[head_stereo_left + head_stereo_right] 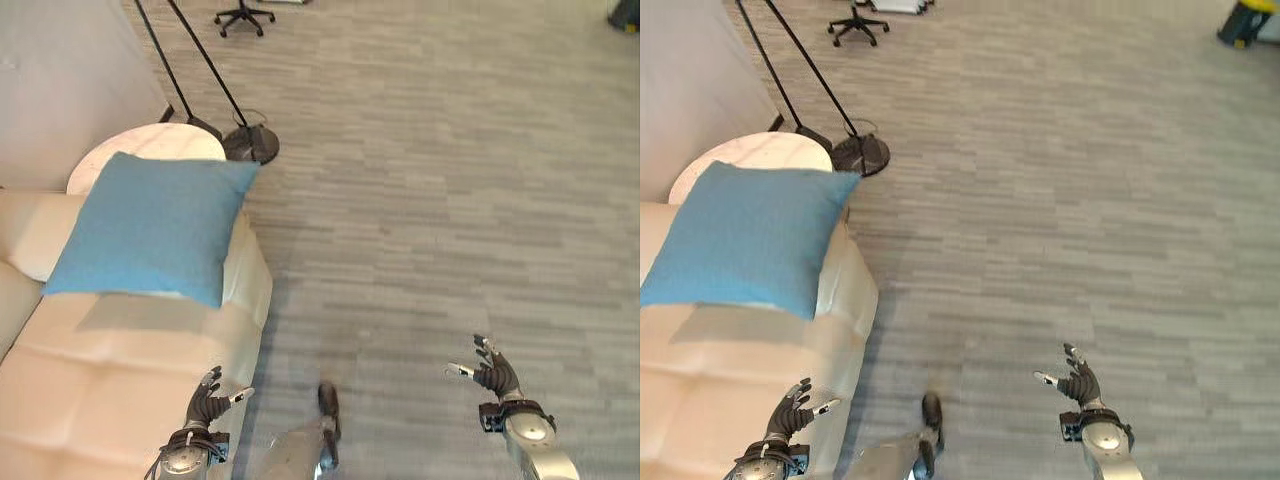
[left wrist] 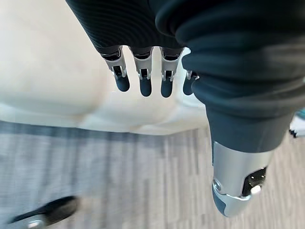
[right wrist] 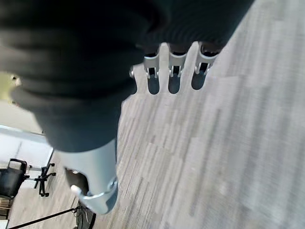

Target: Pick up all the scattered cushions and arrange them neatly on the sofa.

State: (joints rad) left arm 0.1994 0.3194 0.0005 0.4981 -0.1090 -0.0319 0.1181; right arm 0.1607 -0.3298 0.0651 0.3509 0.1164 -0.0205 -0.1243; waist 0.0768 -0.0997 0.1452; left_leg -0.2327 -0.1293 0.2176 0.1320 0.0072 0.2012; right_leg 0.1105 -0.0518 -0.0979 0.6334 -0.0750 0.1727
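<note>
The blue cushion (image 1: 150,225) lies on the far end of the cream sofa (image 1: 110,380), leaning over the armrest, with one corner reaching toward the round side table (image 1: 150,145) behind it. No other cushion is visible on the grey floor (image 1: 450,200).

It looks soft and light, and I think it will bend and sag if it is lifted from one corner. Its cloth cover seems not slippery. A better hold is probably at two opposite edges, or one hand under the middle, so that it keeps its shape. It is not fragile.

The left hand (image 1: 207,400) hangs over the near front edge of the sofa, fingers relaxed and spread, holding nothing. The right hand (image 1: 490,368) is over the bare floor to the right, also spread and empty.

The head views show the cushion, a black lamp base (image 1: 250,143) near the side table, and an office chair (image 1: 243,17) far away. The left wrist view shows instead the sofa's front edge just beyond the straight fingers (image 2: 143,83). The right wrist view shows floor beyond its fingers (image 3: 174,81), with the office chair and lamp base off to the left.
</note>
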